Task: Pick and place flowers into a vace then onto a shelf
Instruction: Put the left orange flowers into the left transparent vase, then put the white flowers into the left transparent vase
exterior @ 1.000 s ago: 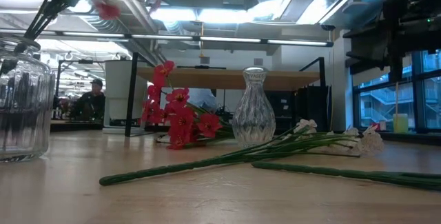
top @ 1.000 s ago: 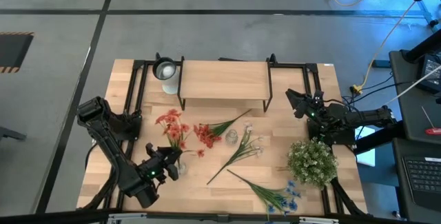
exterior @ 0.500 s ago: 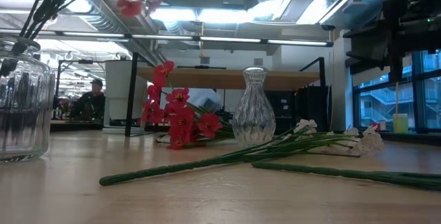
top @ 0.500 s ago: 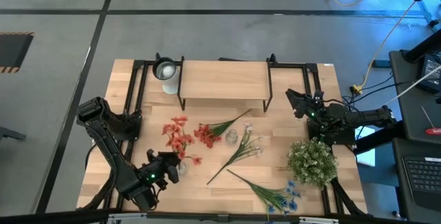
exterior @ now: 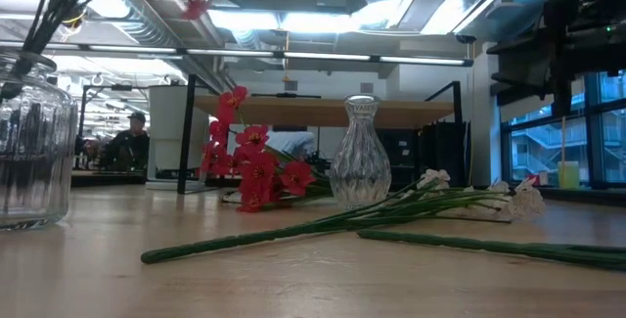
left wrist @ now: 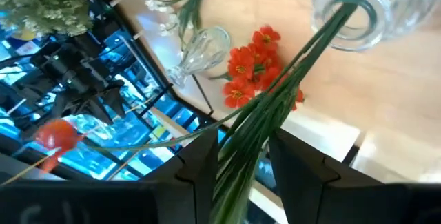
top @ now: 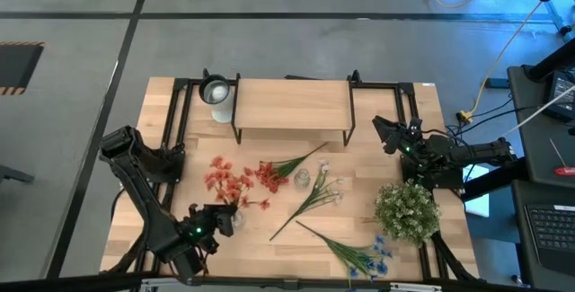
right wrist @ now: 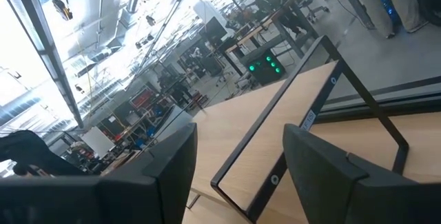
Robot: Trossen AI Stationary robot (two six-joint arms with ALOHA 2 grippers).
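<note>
My left gripper hangs over the table's near left part, shut on a bunch of red-orange flowers. The bunch's green stems run down into the mouth of a ribbed clear glass jar that stands on the table. More flowers lie flat on the table: red ones, white ones and blue ones. The light-wood shelf stands at the far edge. My right gripper waits open, at the table's right. My left gripper pinches the bundled green stems between its two fingers, partway between the blossoms and the cut ends. The fingers lie across the stems. The bunch slants, its lower ends inside the jar's mouth and its blossoms up in the air.
A small clear bud vase stands mid-table among the lying flowers. A bushy green-and-white plant sits at the near right. A white container stands beside the shelf's left end. Black frame bars run along the table's sides.
My left gripper has drawn back toward the table's near edge, still shut on the stems. The bunch has tipped with it: its blossoms have swung toward the near edge while the stem ends have stayed in the jar.
</note>
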